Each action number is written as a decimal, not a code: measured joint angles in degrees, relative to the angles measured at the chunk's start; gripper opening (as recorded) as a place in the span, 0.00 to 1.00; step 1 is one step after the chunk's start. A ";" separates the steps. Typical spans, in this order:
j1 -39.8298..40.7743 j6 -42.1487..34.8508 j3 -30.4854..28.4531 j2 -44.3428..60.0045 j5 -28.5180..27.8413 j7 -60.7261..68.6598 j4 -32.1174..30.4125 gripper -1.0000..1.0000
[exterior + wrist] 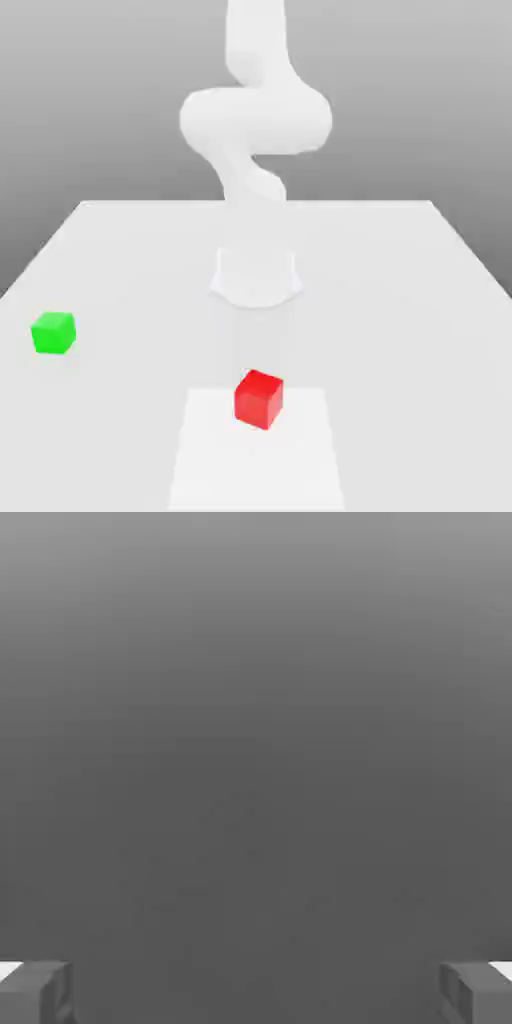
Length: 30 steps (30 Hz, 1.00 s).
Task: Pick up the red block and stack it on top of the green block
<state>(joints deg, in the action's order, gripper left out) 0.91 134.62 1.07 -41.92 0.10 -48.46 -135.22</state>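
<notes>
The red block (259, 398) sits on the tabletop (400, 300), near the front edge in the exterior view. The green block (53, 332) lies well apart, toward that view's left. The hand (256, 992) has its fingers (35, 992) spread wide, holding nothing; which way the red block lies from it cannot be told.

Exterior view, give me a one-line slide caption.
Red block sits on the white table, apart from the green block at the exterior view's left, white arm behind.

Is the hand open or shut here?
Open: in the hand view, the hand's two fingertips sit far apart with nothing between them.
</notes>
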 joint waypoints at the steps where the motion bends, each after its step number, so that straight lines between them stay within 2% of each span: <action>1: 0.46 1.41 0.53 1.94 0.05 -1.26 -1.65 0.50; 17: 5.42 25.00 6.29 35.39 1.06 -22.10 -27.97 0.50; 21: 5.29 32.81 5.29 45.17 -1.77 -25.77 -28.74 0.50; 24: 3.07 38.15 2.46 51.48 -4.46 -27.78 -27.97 0.50; 25: 2.60 39.46 1.82 53.03 -5.09 -28.22 -27.77 0.00; 30: 2.63 39.55 1.84 53.03 -5.22 -28.34 -27.77 0.00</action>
<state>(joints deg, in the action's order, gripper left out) 3.54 174.17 2.91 11.12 -5.11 -76.79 -162.99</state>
